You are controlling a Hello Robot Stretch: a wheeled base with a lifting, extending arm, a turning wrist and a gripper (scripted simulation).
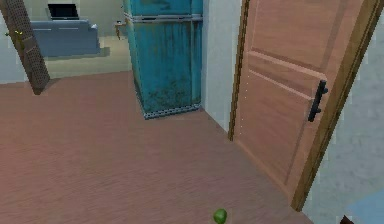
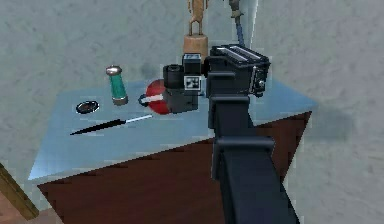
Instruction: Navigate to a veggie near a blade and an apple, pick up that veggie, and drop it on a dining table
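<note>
A grey-blue countertop (image 2: 60, 150) on a brown cabinet carries a black-handled knife (image 2: 108, 125) lying flat. To the right of the knife's tip is a red round thing (image 2: 153, 100), an apple or a tomato by its look. The dark arm (image 2: 245, 170) rises from the bottom edge over the counter. My gripper (image 2: 166, 96) sits right at the red thing, and I cannot tell whether it holds anything. A green shaker (image 2: 117, 85) stands behind the knife, and a small dark round thing (image 2: 88, 106) lies to its left.
A tan wooden upright object (image 2: 196, 40) stands at the counter's back against the wall. In the forward view there is a blue fridge (image 1: 165, 55), a wooden door (image 1: 290, 90) with a black handle, brown floor with a small green thing (image 1: 219, 216), and a blue sofa (image 1: 65, 38) far back.
</note>
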